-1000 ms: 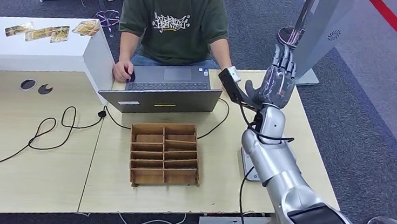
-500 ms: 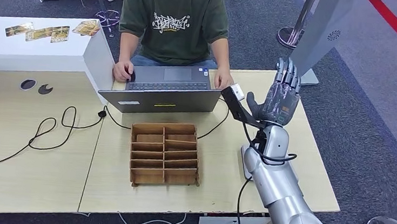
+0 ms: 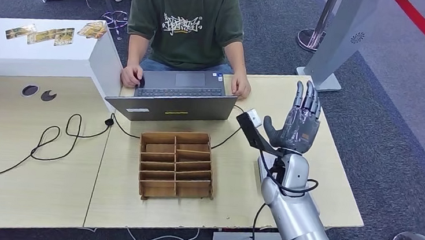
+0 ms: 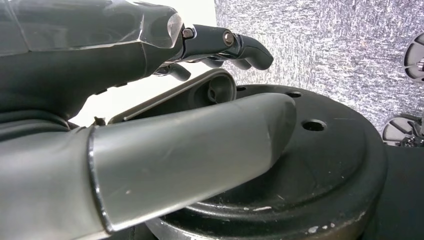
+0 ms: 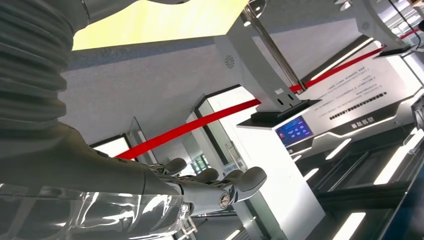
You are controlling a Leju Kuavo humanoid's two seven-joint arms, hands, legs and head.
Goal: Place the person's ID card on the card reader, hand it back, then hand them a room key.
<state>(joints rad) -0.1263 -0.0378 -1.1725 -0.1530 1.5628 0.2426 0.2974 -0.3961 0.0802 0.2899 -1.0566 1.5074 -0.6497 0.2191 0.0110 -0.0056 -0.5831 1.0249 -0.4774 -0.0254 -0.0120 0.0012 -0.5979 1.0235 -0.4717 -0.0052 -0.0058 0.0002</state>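
I had drawn my right hand (image 3: 298,123) back from the person (image 3: 185,22) toward five o'clock, fingers angled up and spread, empty; no card received yet.

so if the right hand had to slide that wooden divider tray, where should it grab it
Probably the right outer wall of the wooden divider tray, coming from above on the side nearest the right hand. The tray lies flat and open-topped with thin upright walls, so the fingers could drop into an edge compartment with the thumb outside.
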